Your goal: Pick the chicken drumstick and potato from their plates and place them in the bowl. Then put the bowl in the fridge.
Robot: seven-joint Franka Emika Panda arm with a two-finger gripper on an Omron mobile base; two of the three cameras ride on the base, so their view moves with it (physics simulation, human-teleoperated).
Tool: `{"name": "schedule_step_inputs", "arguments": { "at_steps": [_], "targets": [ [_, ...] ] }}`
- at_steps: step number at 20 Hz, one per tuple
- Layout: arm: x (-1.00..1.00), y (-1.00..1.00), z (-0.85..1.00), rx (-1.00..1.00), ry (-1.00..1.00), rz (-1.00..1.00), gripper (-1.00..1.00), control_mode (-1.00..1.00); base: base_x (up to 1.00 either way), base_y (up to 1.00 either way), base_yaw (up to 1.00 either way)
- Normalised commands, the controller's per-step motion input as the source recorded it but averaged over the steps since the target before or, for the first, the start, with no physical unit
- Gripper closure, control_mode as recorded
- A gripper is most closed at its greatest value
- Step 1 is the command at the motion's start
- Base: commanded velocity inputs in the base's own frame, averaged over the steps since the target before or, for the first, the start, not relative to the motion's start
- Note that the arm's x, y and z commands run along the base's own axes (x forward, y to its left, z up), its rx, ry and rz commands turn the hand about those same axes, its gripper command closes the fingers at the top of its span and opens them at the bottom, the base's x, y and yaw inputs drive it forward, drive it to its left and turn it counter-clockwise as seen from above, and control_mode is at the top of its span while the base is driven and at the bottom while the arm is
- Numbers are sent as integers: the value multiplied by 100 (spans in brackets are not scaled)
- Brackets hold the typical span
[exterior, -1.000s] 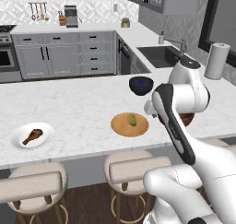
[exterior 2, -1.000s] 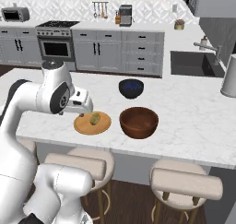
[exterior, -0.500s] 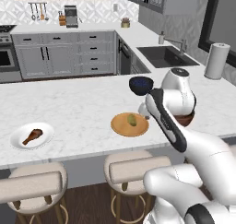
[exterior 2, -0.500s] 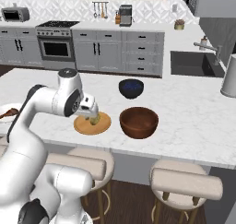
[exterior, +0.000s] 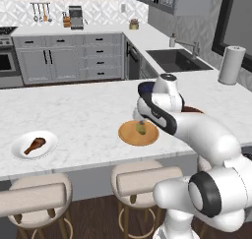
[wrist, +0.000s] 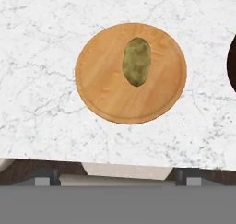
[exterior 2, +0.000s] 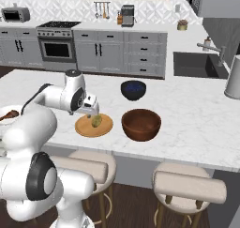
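text: none legible | labels/brands: none | numbers/signs: none (appliances too small to tell)

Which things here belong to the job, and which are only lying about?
For the job: oval yellowish-green potato; flat tan wooden plate; brown chicken drumstick; white shallow plate; deep reddish-brown bowl.
Lying about: small dark blue bowl; white paper towel roll.

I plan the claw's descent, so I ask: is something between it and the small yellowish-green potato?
Nothing visible is: the claw hangs above the potato, which lies uncovered on the tan wooden plate.
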Motion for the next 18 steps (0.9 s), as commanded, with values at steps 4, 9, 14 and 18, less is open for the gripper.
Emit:
{"name": "schedule_step_inputs", "arguments": {
  "at_steps": [4, 9, 14, 18],
  "targets": [
    [39, -6, -48, 0, 0, 0, -100, -100, 0, 0, 0],
    [24, -17, -25, 0, 0, 0, -100, -100, 0, 0, 0],
    [34, -6, -25, 0, -4, 0, -100, -100, 0, 0, 0],
    [40, 0, -33, 0, -4, 0, -100, -100, 0, 0, 0]
  ]
}}
